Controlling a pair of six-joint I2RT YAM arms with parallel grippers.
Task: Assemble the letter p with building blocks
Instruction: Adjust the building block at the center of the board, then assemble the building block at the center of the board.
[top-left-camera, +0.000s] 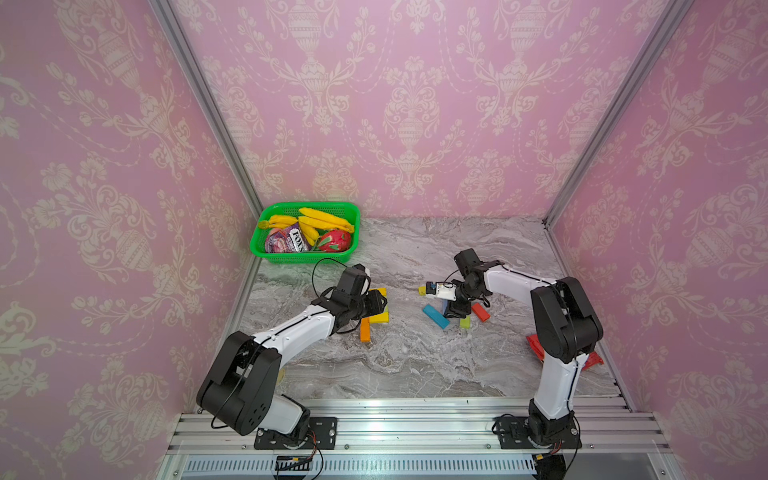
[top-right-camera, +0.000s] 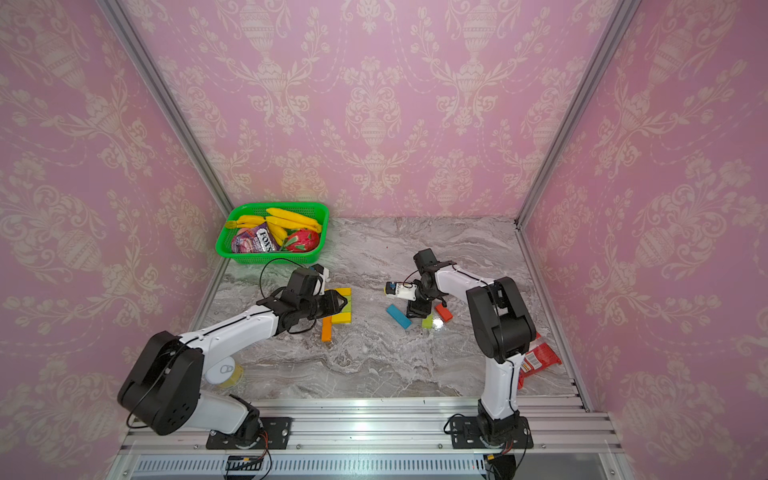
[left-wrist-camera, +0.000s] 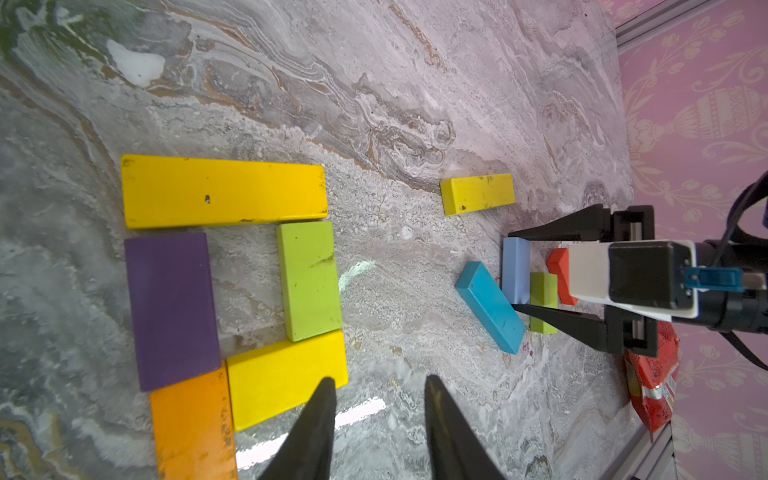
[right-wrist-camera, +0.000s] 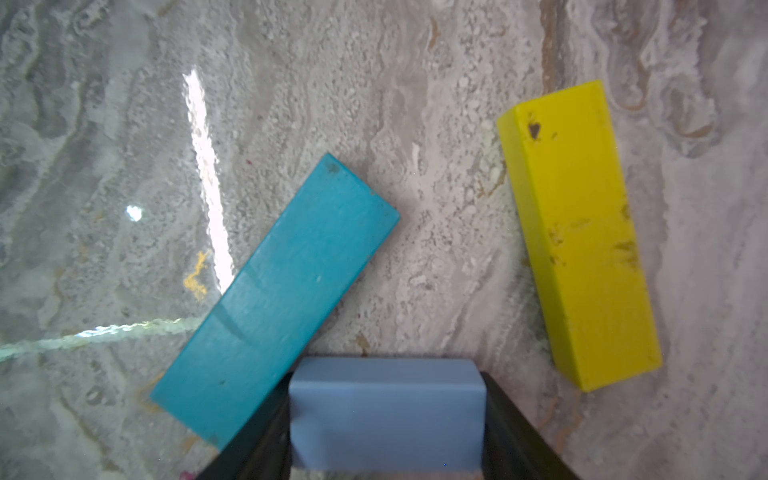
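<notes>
The joined building blocks lie flat under my left gripper: a long yellow, a purple, a lime green, a second yellow and an orange. The left gripper is open and holds nothing, one fingertip over the second yellow block's corner. My right gripper is low over the loose pile, a finger at each end of a light blue block. The fingers there are opening, not gripping. Around it lie a teal block, a small yellow block, a lime block and a red block.
A green basket with bananas, a sweets packet and a red fruit stands at the back left. A red snack packet lies by the right wall behind the right arm. A white-lidded yellow can sits beside the left arm's base link.
</notes>
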